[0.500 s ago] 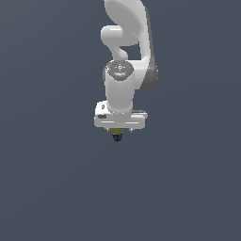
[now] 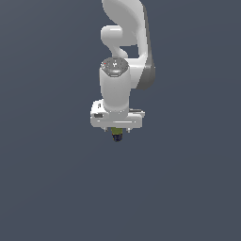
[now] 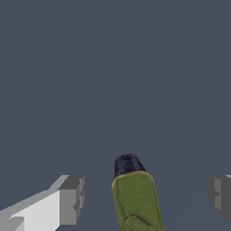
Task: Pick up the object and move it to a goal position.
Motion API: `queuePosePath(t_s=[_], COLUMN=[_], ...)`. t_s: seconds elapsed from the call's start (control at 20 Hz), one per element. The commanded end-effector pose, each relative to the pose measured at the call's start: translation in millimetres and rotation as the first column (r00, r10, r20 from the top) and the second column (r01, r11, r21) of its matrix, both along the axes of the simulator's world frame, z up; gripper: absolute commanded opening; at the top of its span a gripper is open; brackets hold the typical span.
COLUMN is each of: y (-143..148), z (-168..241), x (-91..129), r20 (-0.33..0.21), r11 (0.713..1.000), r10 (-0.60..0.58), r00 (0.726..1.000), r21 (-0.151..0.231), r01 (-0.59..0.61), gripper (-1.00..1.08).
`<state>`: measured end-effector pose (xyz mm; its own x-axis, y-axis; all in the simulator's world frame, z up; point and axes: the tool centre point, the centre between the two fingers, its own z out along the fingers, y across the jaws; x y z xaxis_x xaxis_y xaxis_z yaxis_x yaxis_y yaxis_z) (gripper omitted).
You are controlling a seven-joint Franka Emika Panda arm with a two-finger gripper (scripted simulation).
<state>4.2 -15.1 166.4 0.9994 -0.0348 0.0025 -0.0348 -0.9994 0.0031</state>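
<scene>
Presently catalogued, in order across the wrist view:

Item 1, one finger (image 3: 70, 199): grey pad on a white body, seen well apart from the object, with bare floor between them.

Item 2, object (image 3: 134, 195): olive-green upper part, dark navy lower tip, seen between the two fingers and touching neither. In the exterior view the object (image 2: 116, 135) is seen directly under the gripper (image 2: 116, 129), its tip just clearing the white hand.

Item 3, other finger (image 3: 219, 191): grey pad, partly cut by the frame edge, likewise well apart from the object.

Gripper state: jaws spread wide, nothing clamped; a gap is shown on both sides of the object.

Floor (image 2: 47, 188): plain dark grey; no goal marker is shown. Whether the object stands on the floor cannot be told.

Risks, as judged:
- The object is narrow against the wide opening, so it could be tipped or pushed aside if one pad arrives first.
- A shallow descent would leave only the olive top pinched, and a slip on lifting could follow.
- Too deep a descent could drive the pads into the floor.
</scene>
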Motion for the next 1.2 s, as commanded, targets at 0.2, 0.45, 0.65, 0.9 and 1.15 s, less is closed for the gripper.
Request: queuePosePath(t_s=[0.2, 0.45, 0.65, 0.9, 1.15], y=[-3.5, -3.9, -4.6, -5.6, -6.2], z=[3.6, -2.6, -12.3, -30.0, -45.8], x=[2.4, -4.2, -15.1, -37.0, -59.2], r20=[0.006, 0.005, 0.004, 0.001, -0.001], r11=[1.000, 1.000, 0.999, 0.995, 0.988], r10=[-0.001, 0.016, 0.045, 0.100, 0.152], r00=[1.000, 1.000, 0.999, 0.995, 0.988], r21=[0.002, 0.002, 0.002, 0.002, 0.003], r01=[0.001, -0.016, -0.045, -0.100, -0.152], gripper=[1.00, 1.00, 1.00, 1.00, 1.00])
